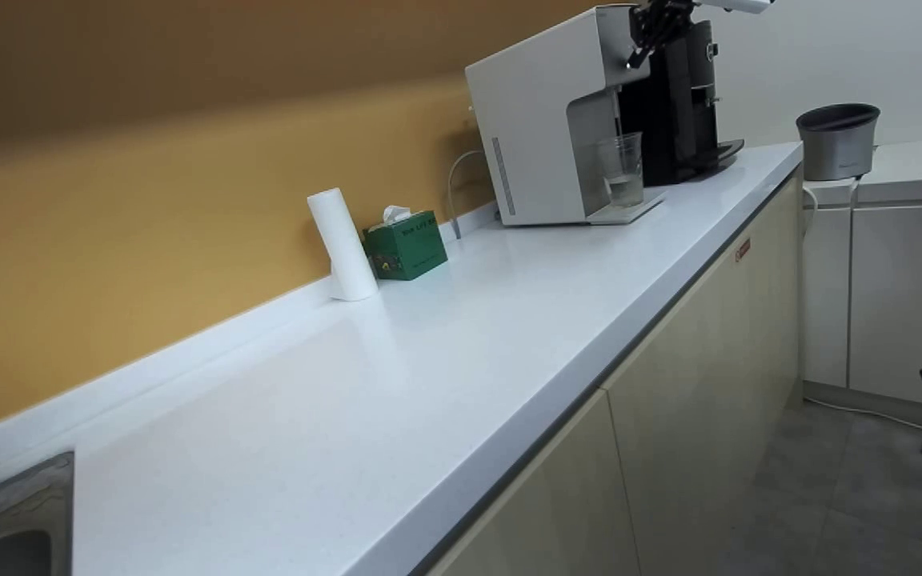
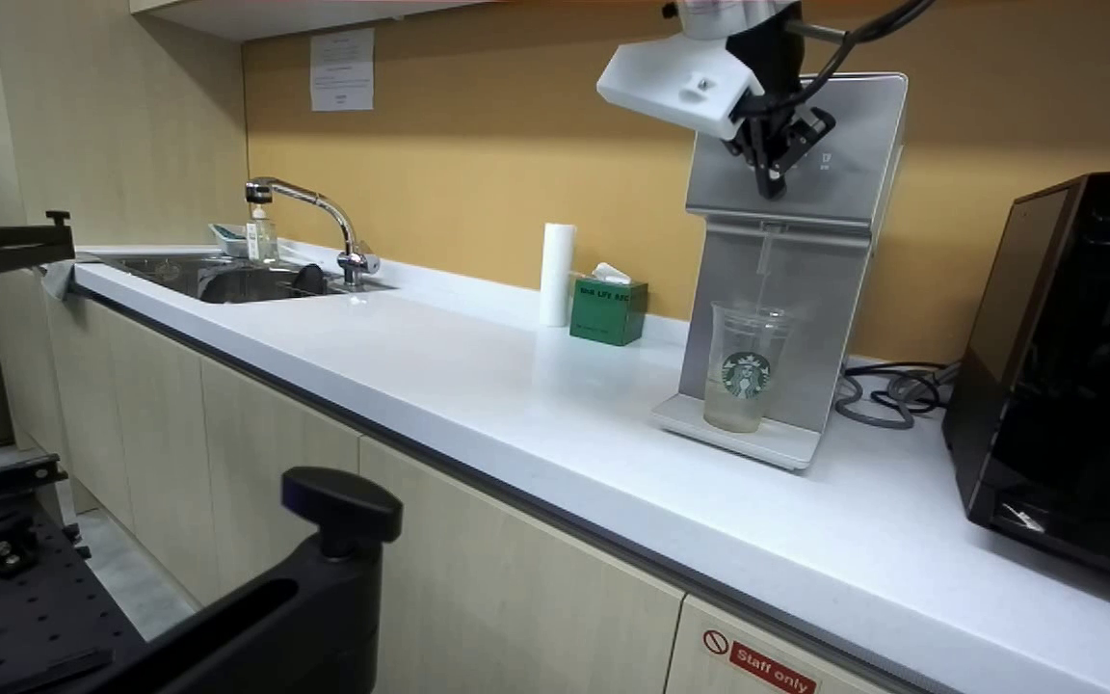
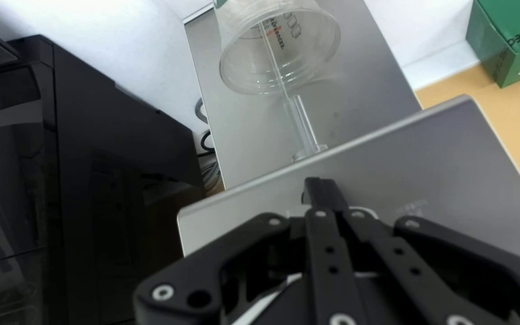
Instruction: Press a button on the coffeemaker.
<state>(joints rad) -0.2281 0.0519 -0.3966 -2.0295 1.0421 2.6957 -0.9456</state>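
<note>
Coffeemaker (image 1: 537,120): in an exterior view, on the counter (image 1: 429,368) beside a black machine (image 1: 669,112).
Cup (image 2: 746,374): in an exterior view, on the coffeemaker's tray (image 2: 788,445).
Gripper (image 3: 322,188): in the wrist view, fingers (image 3: 314,195) together, gripping nothing, at the coffeemaker's upper front; contact unclear.

In an exterior view, a green tissue box (image 2: 610,313) is seen near the centre; a white paper roll (image 2: 557,275) is stood upright at its ten o'clock. At nine o'clock of this view a sink (image 2: 187,278) is found, at eleven a printed sheet (image 2: 342,69), at three a black appliance (image 2: 1075,376). In an exterior view, a grey pot (image 1: 839,148) is placed at two o'clock.
</note>
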